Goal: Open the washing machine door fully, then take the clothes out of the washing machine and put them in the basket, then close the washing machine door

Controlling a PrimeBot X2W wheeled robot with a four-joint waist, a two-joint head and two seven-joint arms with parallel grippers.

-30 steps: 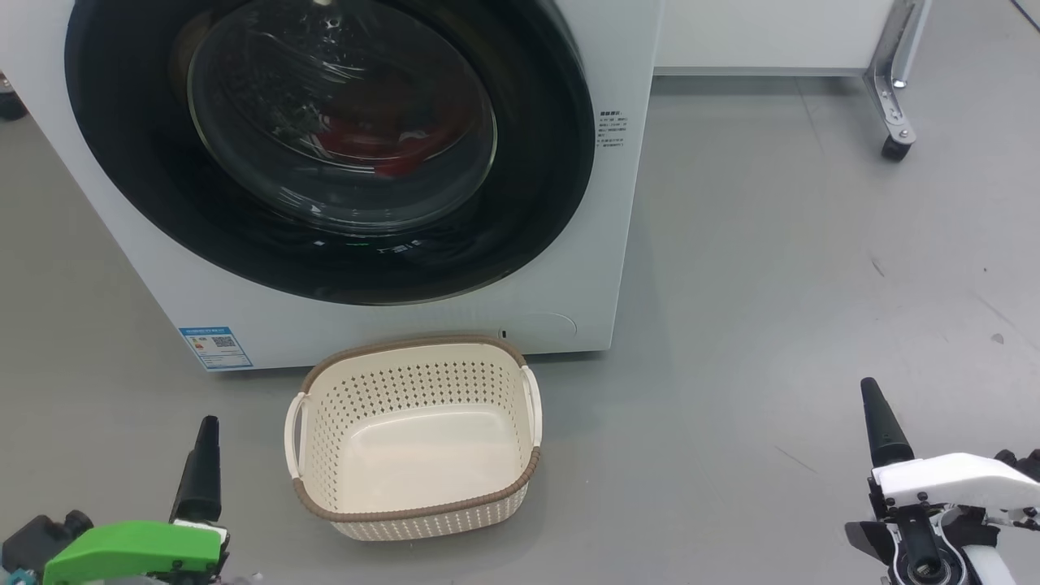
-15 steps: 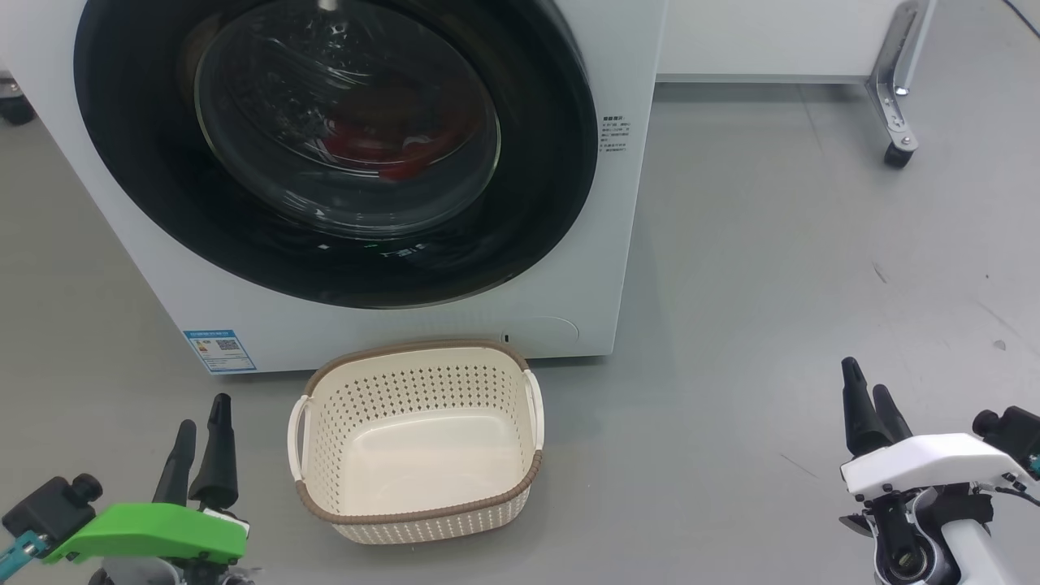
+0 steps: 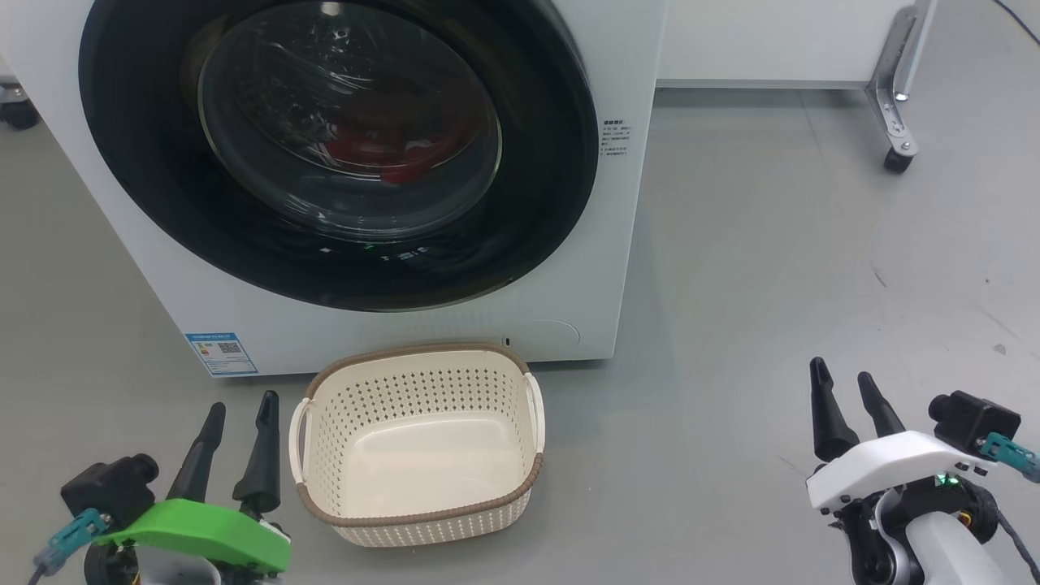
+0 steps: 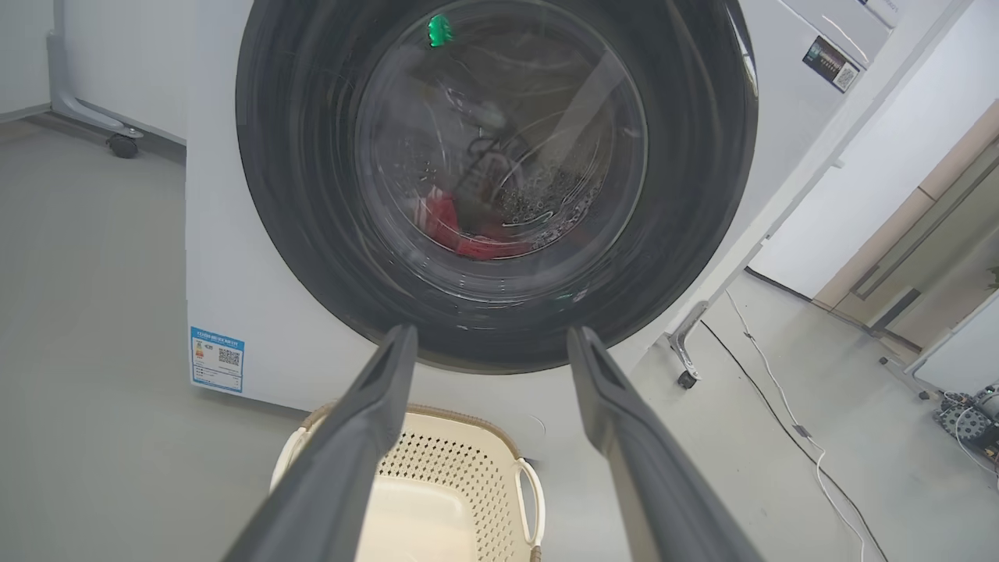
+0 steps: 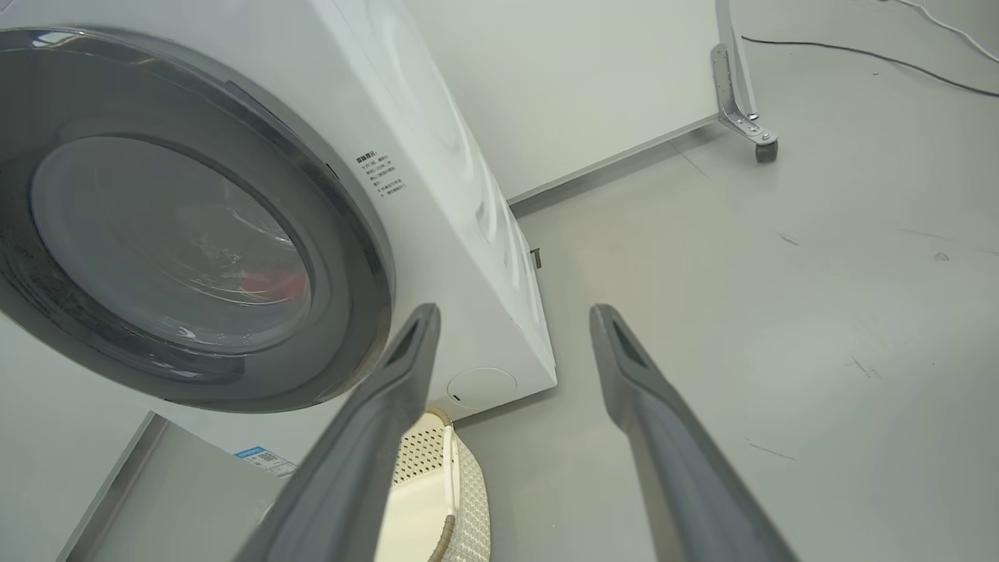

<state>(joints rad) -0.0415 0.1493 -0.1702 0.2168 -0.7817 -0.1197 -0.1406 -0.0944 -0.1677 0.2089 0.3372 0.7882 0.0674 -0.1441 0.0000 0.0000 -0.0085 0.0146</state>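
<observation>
The white washing machine stands ahead with its round black door shut. Red clothes show through the glass bowl, also in the left wrist view. The cream basket sits on the floor just in front of the machine, with nothing in it. My left gripper is open at the basket's left side, well above the floor. Far to the right of the basket my right gripper is open too, over bare floor. Both hold nothing.
A white cabinet on a metal leg with a castor stands behind to the right. Grey floor stretches wide on the right. Cables lie on the floor beside the machine in the left wrist view.
Both grippers have turned so that both fingers of each now show, the left one nearer the basket, the right one shifted left. The camera has shifted slightly.
</observation>
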